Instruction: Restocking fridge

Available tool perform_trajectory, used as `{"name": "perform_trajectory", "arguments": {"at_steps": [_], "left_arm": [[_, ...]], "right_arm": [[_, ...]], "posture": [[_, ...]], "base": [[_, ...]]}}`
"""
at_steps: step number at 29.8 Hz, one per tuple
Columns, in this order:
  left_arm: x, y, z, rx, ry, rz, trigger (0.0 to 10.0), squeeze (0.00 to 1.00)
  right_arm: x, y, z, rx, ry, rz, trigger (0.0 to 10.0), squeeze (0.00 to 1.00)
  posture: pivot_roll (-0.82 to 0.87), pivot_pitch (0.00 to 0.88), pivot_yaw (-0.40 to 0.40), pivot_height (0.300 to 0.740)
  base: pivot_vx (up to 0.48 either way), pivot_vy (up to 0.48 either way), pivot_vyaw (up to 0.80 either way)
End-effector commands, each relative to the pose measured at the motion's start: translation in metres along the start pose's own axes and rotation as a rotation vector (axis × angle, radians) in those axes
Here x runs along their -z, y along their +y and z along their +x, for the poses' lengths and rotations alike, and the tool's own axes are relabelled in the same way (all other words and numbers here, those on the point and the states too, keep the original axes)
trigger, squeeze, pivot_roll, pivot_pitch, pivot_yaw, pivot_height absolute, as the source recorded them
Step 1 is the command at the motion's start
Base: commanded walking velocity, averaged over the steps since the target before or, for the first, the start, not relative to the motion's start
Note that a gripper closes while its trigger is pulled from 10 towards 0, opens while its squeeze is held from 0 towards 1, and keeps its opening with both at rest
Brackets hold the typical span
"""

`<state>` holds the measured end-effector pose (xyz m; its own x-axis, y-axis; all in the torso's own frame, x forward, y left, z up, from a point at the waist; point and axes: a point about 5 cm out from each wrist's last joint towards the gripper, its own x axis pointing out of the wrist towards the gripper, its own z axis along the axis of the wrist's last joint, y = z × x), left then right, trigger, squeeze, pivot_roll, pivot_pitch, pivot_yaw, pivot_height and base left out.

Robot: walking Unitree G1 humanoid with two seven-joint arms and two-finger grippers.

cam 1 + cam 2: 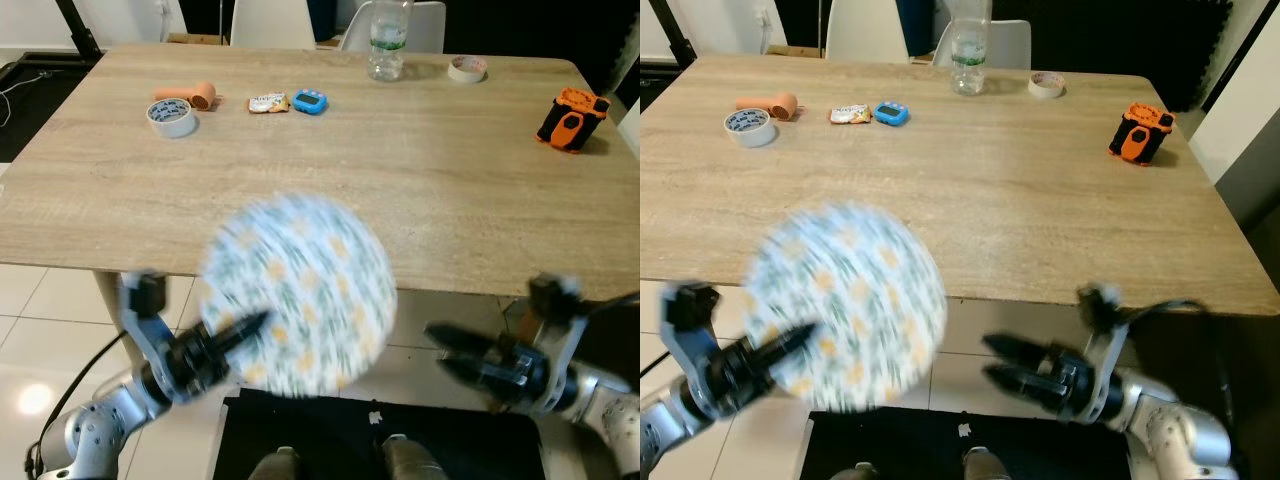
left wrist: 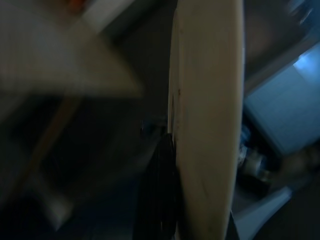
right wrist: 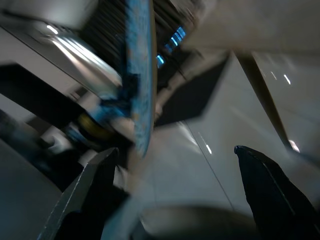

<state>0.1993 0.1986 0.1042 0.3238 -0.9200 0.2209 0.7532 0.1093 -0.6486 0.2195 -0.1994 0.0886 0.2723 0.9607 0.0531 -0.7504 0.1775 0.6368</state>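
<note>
A round plate (image 1: pixel 300 295) with a yellow and green flower pattern is held in front of the wooden table's (image 1: pixel 420 190) near edge, motion-blurred. My left gripper (image 1: pixel 240 332) is shut on its lower left rim. In the left wrist view the plate (image 2: pixel 207 125) appears edge-on, cream-coloured, with a black finger (image 2: pixel 160 195) pressed against it. My right gripper (image 1: pixel 450 350) hangs low to the right of the plate, open, holding nothing; its two spread fingers (image 3: pixel 272 185) show in the right wrist view, with the plate's blue-edged rim (image 3: pixel 142 75) beyond them.
On the table lie a tape roll (image 1: pixel 170 117), an orange object (image 1: pixel 190 95), a snack packet (image 1: pixel 268 102), a blue timer (image 1: pixel 310 101), a clear bottle (image 1: pixel 388 40), another tape roll (image 1: pixel 467 68) and an orange-black device (image 1: pixel 572 119). White chairs (image 1: pixel 272 22) stand behind.
</note>
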Motion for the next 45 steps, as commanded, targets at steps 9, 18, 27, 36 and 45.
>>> {"name": "perform_trajectory", "arguments": {"at_steps": [9, 18, 27, 36, 45], "left_arm": [[0.042, 0.039, -0.02, -0.336, 0.443, 0.199, 10.0, 0.0], [0.061, 0.073, -0.039, -0.623, 0.654, 0.346, 10.0, 0.0], [0.086, 0.097, -0.066, -1.004, 0.614, 0.305, 10.0, 0.0], [0.115, 0.098, -0.087, -1.253, 0.53, 0.142, 10.0, 0.0], [0.161, 0.082, -0.102, -1.417, 0.515, -0.088, 10.0, 0.0]], "right_arm": [[0.029, -0.041, -0.027, 0.418, 0.154, -0.087, 10.0, 0.0], [0.058, -0.07, -0.053, 0.797, 0.256, -0.085, 10.0, 0.0], [0.088, -0.081, -0.088, 1.262, 0.235, -0.019, 10.0, 0.0], [0.118, -0.077, -0.098, 1.474, 0.173, 0.116, 10.0, 0.0], [0.166, -0.059, -0.099, 1.521, 0.32, 0.218, 10.0, 0.0]], "posture": [[0.0, 0.103, -0.018, 0.74], [0.0, 0.103, -0.016, 0.74], [0.0, 0.098, -0.019, 0.74], [0.03, 0.094, -0.01, 0.74], [0.06, 0.087, -0.022, 0.74]], "base": [[0.0, 0.0, 0.0], [0.0, 0.0, 0.0], [0.0, 0.0, 0.0], [0.0, 0.0, 0.0], [0.0, 0.0, 0.0]]}}
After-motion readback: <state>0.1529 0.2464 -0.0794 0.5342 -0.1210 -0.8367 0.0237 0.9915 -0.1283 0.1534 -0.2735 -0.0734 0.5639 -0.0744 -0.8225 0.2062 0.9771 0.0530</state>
